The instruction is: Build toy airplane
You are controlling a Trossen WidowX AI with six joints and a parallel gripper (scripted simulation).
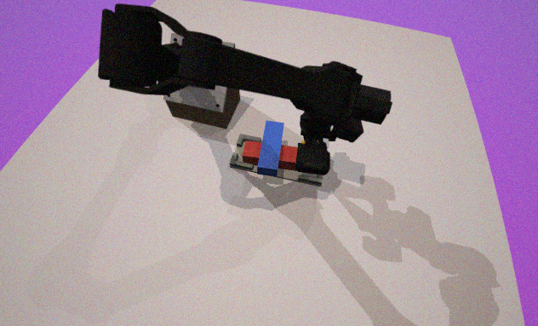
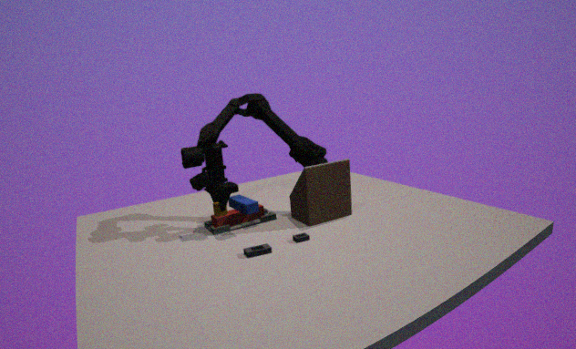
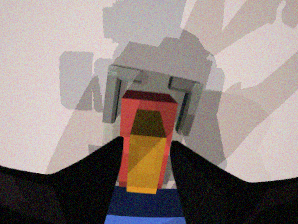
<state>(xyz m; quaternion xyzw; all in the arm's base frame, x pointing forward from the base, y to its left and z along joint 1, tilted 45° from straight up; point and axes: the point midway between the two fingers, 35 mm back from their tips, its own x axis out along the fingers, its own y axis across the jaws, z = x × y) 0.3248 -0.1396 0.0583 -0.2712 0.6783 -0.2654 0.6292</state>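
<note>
With the fin upright on the fuselage tail, by judgement seated, and the wing across the fuselage, the gripper stands partly open around the fin, holding nothing; widen evenly, then lift straight off the fuselage, brushing neither fin nor wing

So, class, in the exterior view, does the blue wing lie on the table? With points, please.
No, the blue wing (image 1: pixel 271 144) (image 2: pixel 244 204) (image 3: pixel 145 219) rests across the red fuselage (image 1: pixel 252 151) (image 2: pixel 235 217) (image 3: pixel 134 112).
</note>
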